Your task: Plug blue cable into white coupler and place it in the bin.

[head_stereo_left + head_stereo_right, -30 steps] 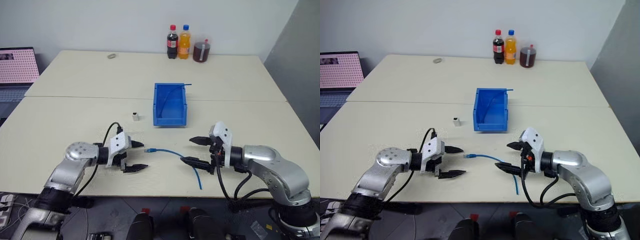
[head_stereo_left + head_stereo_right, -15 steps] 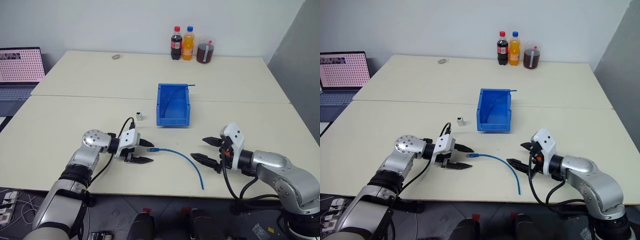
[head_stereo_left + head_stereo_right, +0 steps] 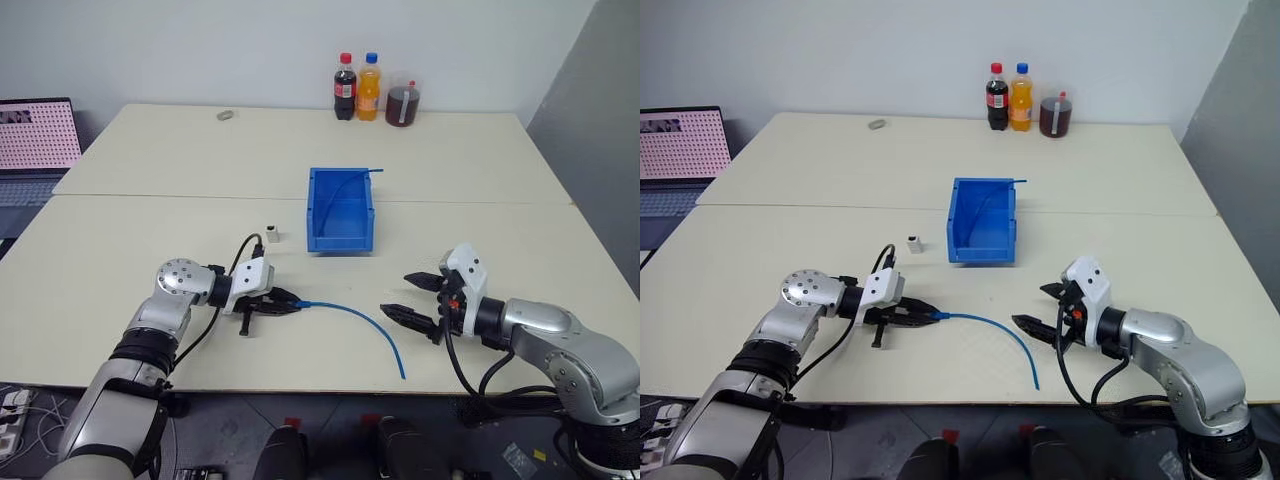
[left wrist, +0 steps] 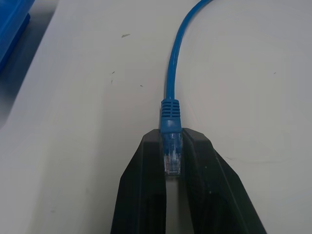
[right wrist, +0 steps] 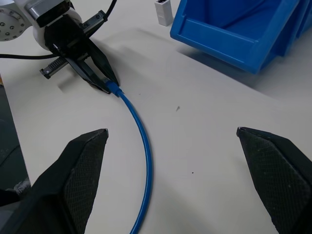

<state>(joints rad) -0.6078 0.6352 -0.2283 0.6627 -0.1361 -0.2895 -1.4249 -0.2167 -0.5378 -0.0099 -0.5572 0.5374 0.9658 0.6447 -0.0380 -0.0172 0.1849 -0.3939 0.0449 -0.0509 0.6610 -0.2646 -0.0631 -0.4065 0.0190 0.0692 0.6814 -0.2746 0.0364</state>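
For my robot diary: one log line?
left gripper: shut on blue cable plug | right gripper: open | white coupler: untouched

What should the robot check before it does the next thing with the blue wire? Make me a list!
1. Left pincer shut on the thin bright blue cable: ok; the left wrist view shows its clear plug clamped between the black fingers.
2. Rest of the cable free: ok, it lies loose on the cream table.
3. Right pincer open and holding nothing: ok.
4. Tiny white boxy plastic coupler within reach: cannot tell; it stands beside the bin, apart from both pincers.
5. Coupler's socket facing the plug: cannot tell.
6. Blue rectangular plastic bin has room: ok, though another blue wire already lies inside.
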